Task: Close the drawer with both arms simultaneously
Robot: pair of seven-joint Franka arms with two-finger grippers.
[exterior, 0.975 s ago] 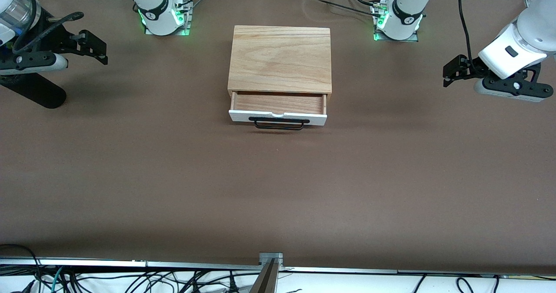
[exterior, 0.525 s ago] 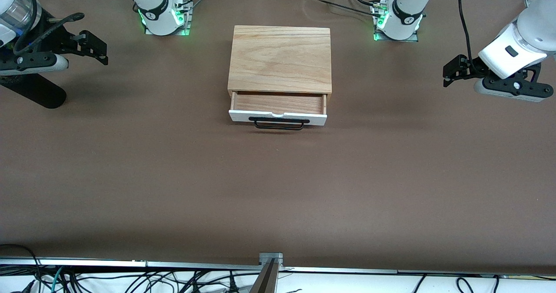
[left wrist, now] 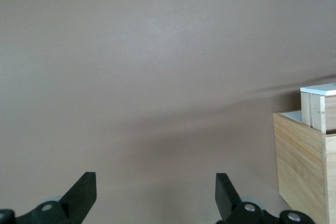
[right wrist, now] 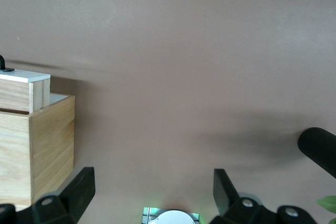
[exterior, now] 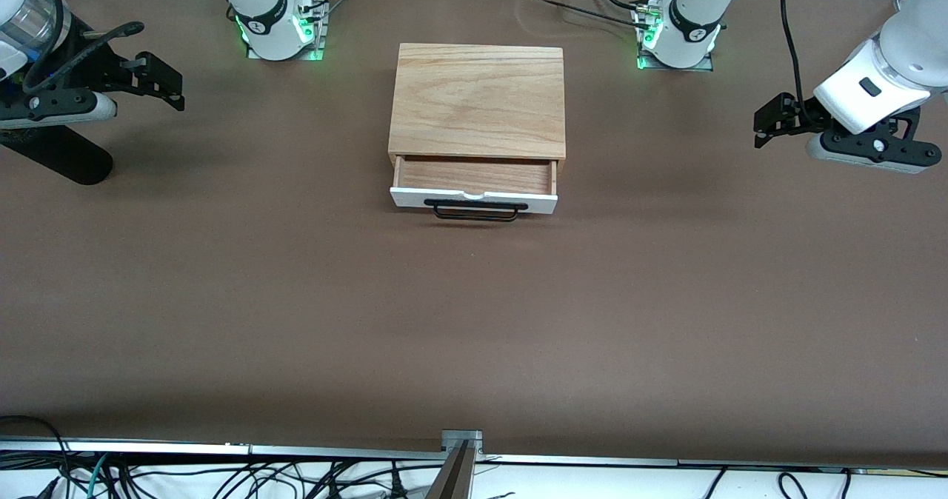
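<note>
The drawer stands open; left gripper and right gripper hover over the worktop ends, fingers spread. Approach hasn't begun, I'd say; both must reach the white front and push together.

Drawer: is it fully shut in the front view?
No, the drawer is pulled out of the wooden box, with its brown interior showing between the box and the white front panel.

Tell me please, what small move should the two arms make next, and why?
Probably both should move in toward the drawer's white front. The drawer is pulled out of the box, while the open left gripper and open right gripper hang over bare table at its ends.
</note>
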